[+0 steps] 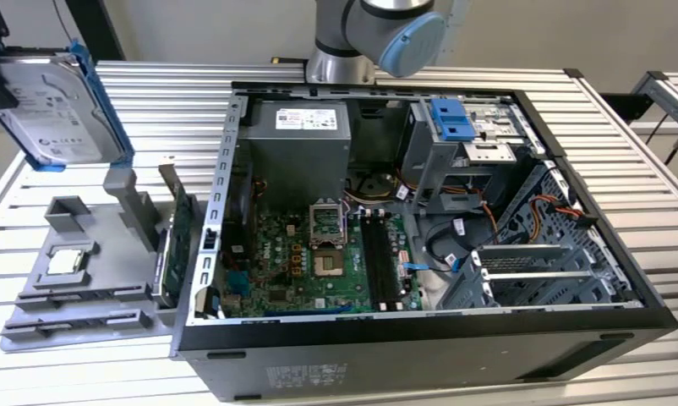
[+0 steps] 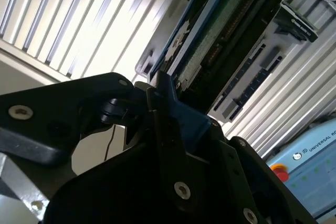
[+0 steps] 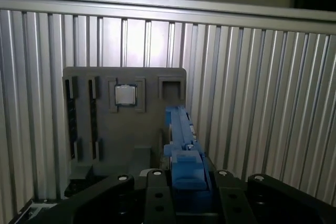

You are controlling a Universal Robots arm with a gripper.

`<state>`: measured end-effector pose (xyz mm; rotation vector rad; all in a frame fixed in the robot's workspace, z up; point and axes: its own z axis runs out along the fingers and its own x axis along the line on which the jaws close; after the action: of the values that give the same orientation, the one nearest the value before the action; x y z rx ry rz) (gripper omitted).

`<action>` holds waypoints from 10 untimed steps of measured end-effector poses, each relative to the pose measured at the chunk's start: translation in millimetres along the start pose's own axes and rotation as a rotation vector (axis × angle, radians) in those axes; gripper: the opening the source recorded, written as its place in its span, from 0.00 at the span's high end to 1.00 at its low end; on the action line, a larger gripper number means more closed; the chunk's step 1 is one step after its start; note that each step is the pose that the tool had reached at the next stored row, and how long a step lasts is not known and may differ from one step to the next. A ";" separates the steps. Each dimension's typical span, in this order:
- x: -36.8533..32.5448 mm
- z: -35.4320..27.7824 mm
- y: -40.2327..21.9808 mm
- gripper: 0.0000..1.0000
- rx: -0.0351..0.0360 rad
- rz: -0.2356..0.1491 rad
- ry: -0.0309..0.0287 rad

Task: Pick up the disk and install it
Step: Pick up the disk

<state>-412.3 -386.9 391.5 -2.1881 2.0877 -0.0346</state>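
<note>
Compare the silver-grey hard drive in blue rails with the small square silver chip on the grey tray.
The silver-grey hard drive in blue rails is held near upright, clamped in the end effector; the small square silver chip lies flat in the grey plastic tray. The drive is rectangular and far larger; the chip is square. Both have silver metal faces.

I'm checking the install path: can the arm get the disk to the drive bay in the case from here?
Likely yes: the case lies open, nothing covers the bay, and the jaws hold the disk up clear of the case.
</note>
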 end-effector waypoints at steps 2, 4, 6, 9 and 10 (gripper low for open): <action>-0.4 -6.7 -0.7 1.00 0.0041 -0.002 0.0000; -0.9 -13.1 -1.3 1.00 0.0073 -0.003 0.0000; -1.3 -20.1 -2.0 1.00 0.0093 -0.005 0.0000; -2.0 -31.7 -3.2 1.00 0.0125 -0.007 -0.0001; -2.3 -36.2 -3.6 1.00 0.0132 -0.007 -0.0001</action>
<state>-412.4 -386.9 428.0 -2.1882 2.0735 -0.0487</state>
